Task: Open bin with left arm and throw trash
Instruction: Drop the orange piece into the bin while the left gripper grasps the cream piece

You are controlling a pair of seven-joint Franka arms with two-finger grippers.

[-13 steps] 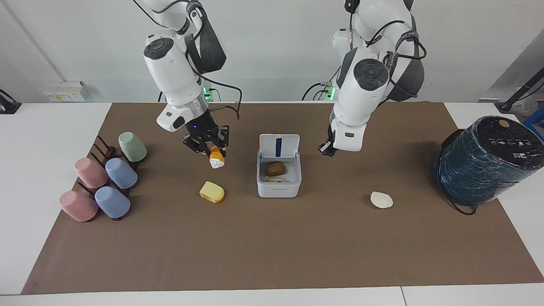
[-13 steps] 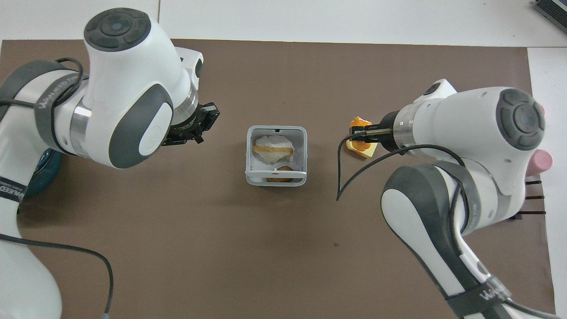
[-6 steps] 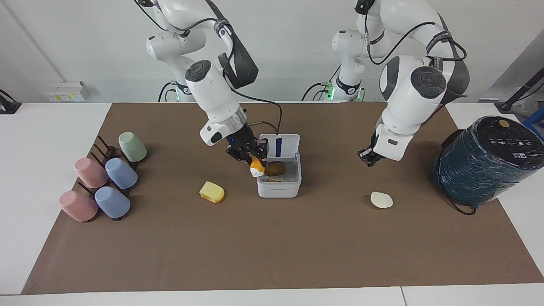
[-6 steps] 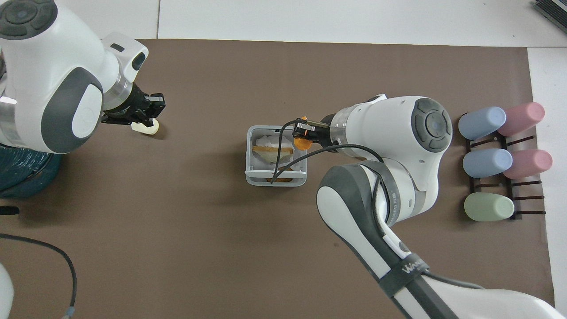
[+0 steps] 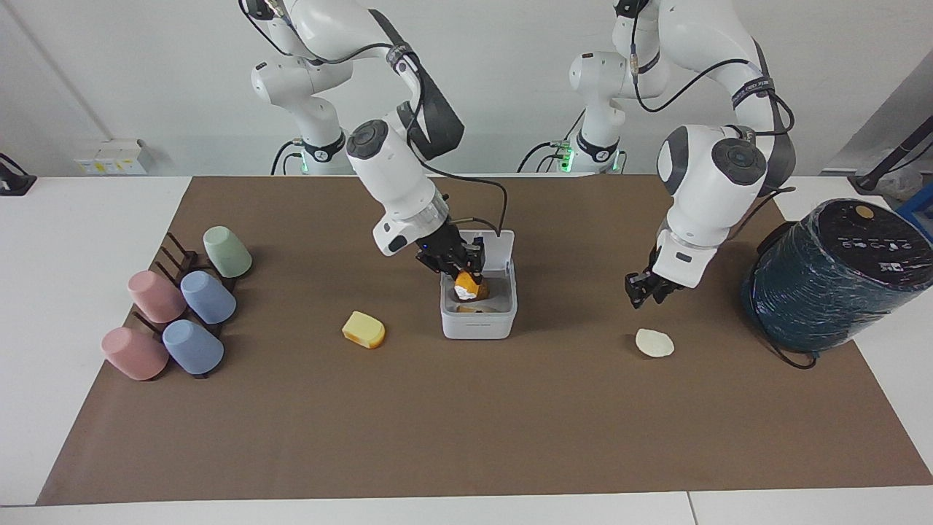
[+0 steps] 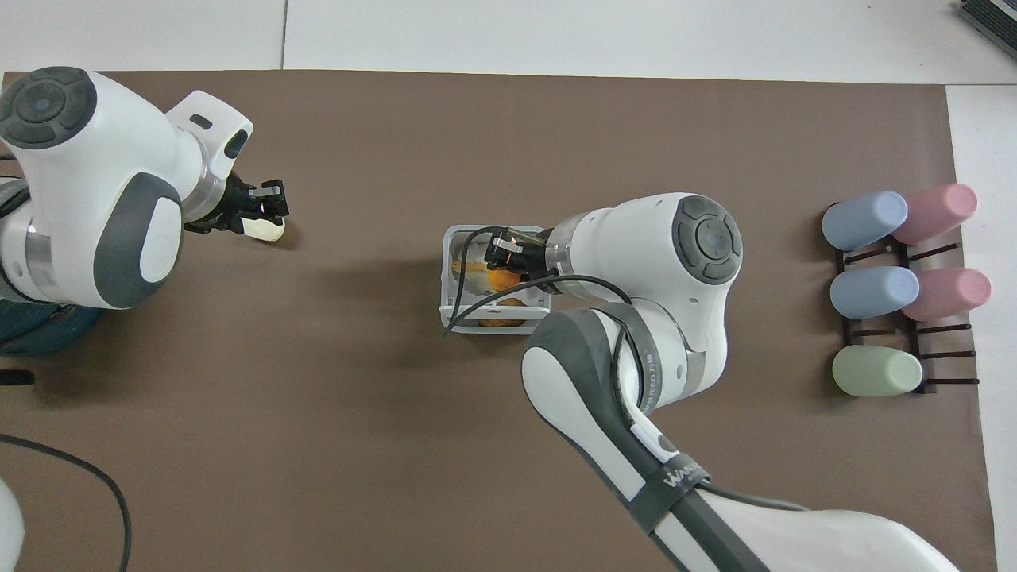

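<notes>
Moved over the bin (image 5: pixel 477 310), my right hand (image 5: pixel 465 277) grips the soft orange lump (image 5: pixel 469 288) mid-body; left hand (image 5: pixel 645 290) unclear

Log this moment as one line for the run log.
bin: lid open | right end effector: holding orange trash over bin | left end effector: above cream trash

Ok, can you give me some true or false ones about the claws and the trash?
1. The bin's lid is open. True.
2. The right claw holds the orange lump over the bin. True.
3. The yellow wedge is inside the bin. False: it lies on the brown mat beside the bin.
4. The left claw holds the cream lump up in the air. False: the lump lies on the mat, with the claw over it.
</notes>
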